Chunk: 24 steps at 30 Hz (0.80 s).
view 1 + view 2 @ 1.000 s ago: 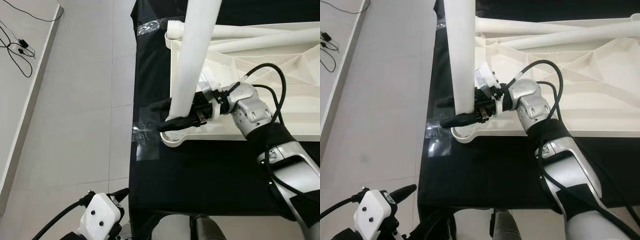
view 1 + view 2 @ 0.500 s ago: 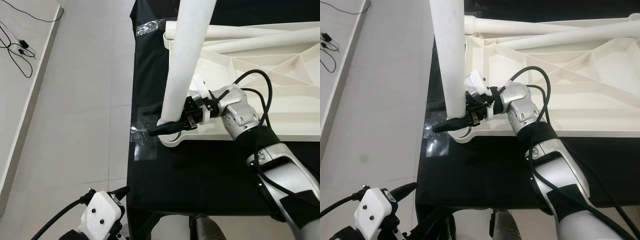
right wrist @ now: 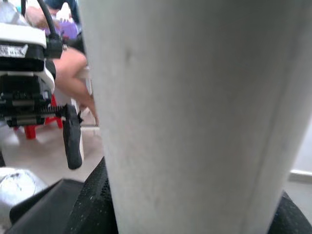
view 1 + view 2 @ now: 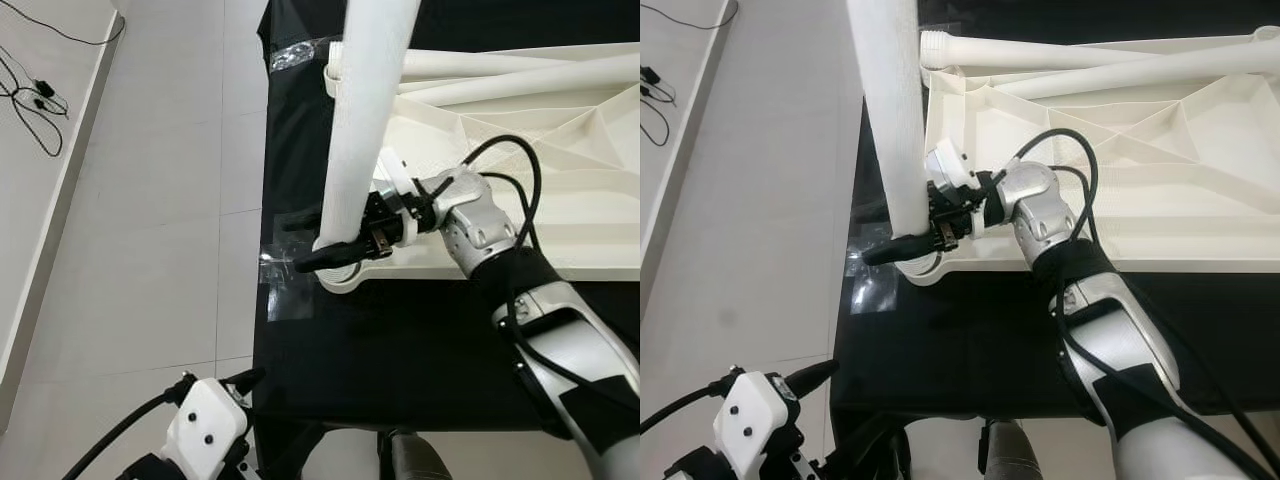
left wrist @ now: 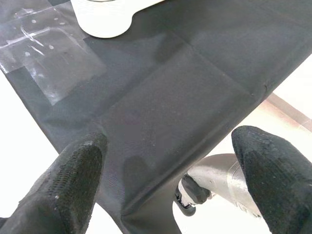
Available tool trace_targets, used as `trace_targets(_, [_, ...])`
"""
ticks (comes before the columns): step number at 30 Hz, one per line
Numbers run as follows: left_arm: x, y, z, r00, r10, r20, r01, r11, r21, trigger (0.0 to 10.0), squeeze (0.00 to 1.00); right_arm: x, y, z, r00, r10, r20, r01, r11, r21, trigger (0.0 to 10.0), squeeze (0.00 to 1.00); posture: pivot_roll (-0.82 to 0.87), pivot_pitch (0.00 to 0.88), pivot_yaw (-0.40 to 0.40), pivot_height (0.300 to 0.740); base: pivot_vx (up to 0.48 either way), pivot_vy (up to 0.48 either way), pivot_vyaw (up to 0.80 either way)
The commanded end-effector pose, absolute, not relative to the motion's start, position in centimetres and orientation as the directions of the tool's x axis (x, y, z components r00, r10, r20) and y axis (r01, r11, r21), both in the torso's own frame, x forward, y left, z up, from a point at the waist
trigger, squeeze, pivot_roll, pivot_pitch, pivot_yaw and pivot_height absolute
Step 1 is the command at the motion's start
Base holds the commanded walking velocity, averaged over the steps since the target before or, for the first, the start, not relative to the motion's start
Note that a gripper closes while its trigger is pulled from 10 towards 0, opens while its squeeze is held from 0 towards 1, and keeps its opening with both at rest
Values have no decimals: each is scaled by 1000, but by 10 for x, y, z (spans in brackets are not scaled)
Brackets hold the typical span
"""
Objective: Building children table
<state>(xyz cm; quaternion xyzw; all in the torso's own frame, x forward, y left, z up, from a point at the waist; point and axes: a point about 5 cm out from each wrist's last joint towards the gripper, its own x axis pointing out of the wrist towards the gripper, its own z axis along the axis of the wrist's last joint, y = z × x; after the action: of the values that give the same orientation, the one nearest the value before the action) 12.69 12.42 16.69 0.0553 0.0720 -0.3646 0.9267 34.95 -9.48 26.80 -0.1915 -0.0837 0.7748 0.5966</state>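
A white plastic children's table [image 4: 560,150] lies upside down on a table covered in black cloth [image 4: 400,340]. A white table leg [image 4: 365,110] stands nearly upright, its lower end at the round socket [image 4: 340,277] of the near left corner. My right gripper [image 4: 315,243] is shut on the leg just above that socket, one black finger on each side. The right wrist view has the leg [image 3: 195,122] up close. My left gripper [image 5: 165,175] hangs open low beside the cloth's front left corner, holding nothing.
Two more white legs [image 4: 520,75] lie across the far side of the tabletop. Clear tape [image 4: 285,285] holds the cloth at its left edge. Tiled floor [image 4: 150,200] lies to the left, with cables [image 4: 35,90] beyond. A chair base [image 5: 214,185] sits under the table front.
My right gripper has moved the leg's lower end slightly to the left, still at the corner socket. The left arm has hardly moved.
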Motion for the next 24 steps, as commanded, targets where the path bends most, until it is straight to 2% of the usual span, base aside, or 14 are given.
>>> trace_targets(1, [125,125,161,724,-658,-205,677,735,32,10000,0,350,-97,254,-218,945,-244,-911,-286,-297,10000,0,155,345,81,740,0,0,0])
trace_targets(10, [126,124,161,724,-659,-203,678,735,30,10000,0,349,-99,254,-230,934,-273,-914,-304,-269,10000,0,152,344,80,740,0,0,0])
trace_targets(16, [127,124,161,724,-660,-201,678,734,28,10000,0,344,-91,243,-277,914,-296,-907,-350,-234,10000,0,149,344,78,740,0,0,0])
trace_targets(24, [128,123,160,724,-661,-199,678,735,27,10000,0,348,-85,238,-248,932,-266,-917,-315,-246,10000,0,143,341,74,740,0,0,0])
